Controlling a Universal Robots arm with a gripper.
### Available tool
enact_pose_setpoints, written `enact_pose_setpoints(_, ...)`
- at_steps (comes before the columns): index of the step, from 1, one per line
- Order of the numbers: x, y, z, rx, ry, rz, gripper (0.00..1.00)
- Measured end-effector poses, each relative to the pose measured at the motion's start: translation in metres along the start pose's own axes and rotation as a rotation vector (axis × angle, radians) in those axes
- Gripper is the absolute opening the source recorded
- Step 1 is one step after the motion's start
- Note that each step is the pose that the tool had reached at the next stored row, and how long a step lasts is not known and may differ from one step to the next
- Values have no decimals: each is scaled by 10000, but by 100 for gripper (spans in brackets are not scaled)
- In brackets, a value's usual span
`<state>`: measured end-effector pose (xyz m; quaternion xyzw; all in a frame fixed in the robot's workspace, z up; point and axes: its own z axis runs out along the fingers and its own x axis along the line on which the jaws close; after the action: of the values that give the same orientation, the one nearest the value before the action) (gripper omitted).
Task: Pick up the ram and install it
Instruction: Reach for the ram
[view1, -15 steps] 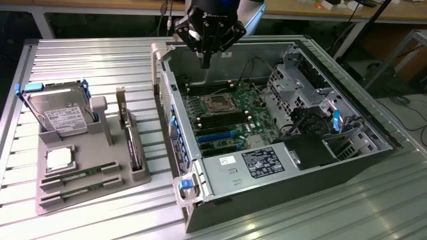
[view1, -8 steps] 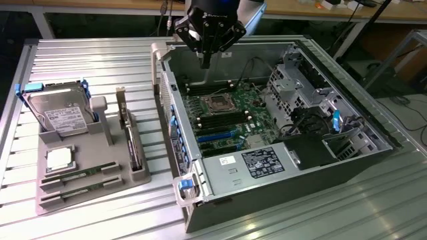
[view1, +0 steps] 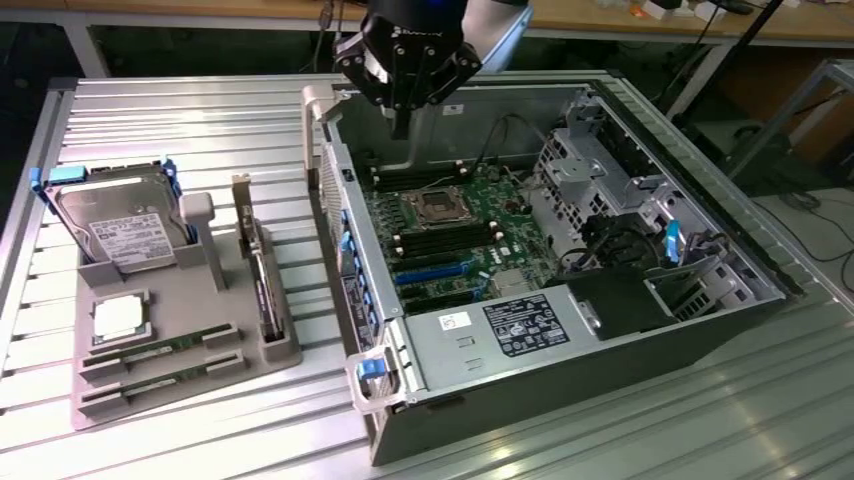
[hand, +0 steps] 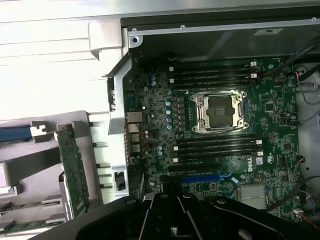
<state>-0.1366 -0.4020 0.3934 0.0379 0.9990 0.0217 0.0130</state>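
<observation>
On the exterior view's left, the holder (view1: 200, 312) carries two ram sticks (view1: 150, 353) side by side at its near end, long axes running across the view and rising slightly rightward; neither is lifted yet. The gripper (view1: 399, 128) hangs over the case's (view1: 454, 430) far left corner, fingers pinched together on nothing, so the sticks lie well apart from it, leftward and nearer the camera. Further right, the memory slots (view1: 430, 243) look empty
</observation>
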Motion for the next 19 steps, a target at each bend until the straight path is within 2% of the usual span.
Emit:
enact_pose_setpoints(3, 160, -76, -7, -2, -6, -24, 11)
enact_pose_setpoints(8, 322, -206, -17, -4, -11, -93, 11)
enact_pose_setpoints(19, 531, -413, -31, -8, -11, -221, 11)
